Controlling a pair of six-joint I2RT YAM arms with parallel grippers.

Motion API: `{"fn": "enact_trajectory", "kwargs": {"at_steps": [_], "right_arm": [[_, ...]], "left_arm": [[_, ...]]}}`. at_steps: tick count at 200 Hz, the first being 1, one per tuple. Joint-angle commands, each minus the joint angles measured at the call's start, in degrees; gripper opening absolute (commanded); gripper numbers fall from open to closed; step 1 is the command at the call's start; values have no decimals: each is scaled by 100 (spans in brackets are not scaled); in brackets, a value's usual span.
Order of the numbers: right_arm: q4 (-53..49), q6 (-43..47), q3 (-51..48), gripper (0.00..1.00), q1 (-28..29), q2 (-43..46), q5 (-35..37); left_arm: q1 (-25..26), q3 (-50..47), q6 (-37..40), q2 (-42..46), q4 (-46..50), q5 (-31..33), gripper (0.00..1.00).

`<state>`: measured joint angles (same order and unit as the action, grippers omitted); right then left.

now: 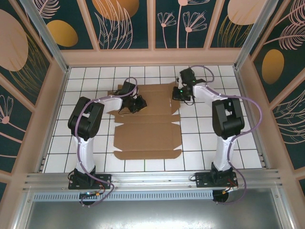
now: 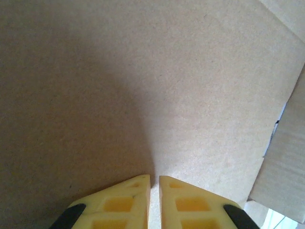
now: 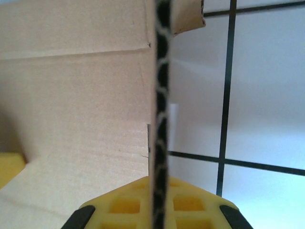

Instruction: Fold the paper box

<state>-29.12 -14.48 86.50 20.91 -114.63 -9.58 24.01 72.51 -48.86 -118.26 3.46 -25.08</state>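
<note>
The right fingers (image 3: pixel 190 204) are clamped on a flap edge of the paper box (image 1: pixel 147 138), with its brown sheet spreading to their left and the white tiled table (image 3: pixel 267 95) to their right. The left fingers (image 2: pixel 125 202) are drawn together, tips close up to a bare cardboard panel ahead.

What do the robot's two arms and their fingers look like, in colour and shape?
The left arm and right arm have white links, black joint housings and a purple cable looping alongside each. The fingers are yellow plastic with rectangular recesses and black side pieces.
</note>
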Motion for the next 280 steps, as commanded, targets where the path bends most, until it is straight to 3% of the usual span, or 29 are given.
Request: {"fn": "enact_trajectory", "kwargs": {"at_steps": [1, 52, 84, 109, 128, 197, 247, 280], "right_arm": [[-1248, 171, 755, 13, 367, -551, 1625], [-2027, -55, 2700, 28, 1252, -1848, 2079], [-2725, -20, 3864, 32, 1486, -2606, 2573], [-2328, 74, 3402, 33, 1461, -2163, 2555], [-1729, 183, 2681, 30, 1294, -1579, 2100], [-1069, 1025, 1398, 9, 345, -625, 1068], [-1555, 1616, 1745, 8, 324, -810, 2004], [-1949, 1413, 2354, 11, 519, -1155, 2672]], "left_arm": [[12, -147, -227, 9, -202, -339, 15], [42, -168, -351, -44, -365, -538, 15], [42, -156, -335, -52, -323, -534, 15], [42, -141, -326, -62, -278, -502, 15], [34, -108, -313, -51, -238, -485, 15], [-89, -105, -149, 218, 5, -267, 17], [-201, -106, -45, 221, 246, 62, 17], [-239, -32, 15, 51, 306, 144, 17]]}}
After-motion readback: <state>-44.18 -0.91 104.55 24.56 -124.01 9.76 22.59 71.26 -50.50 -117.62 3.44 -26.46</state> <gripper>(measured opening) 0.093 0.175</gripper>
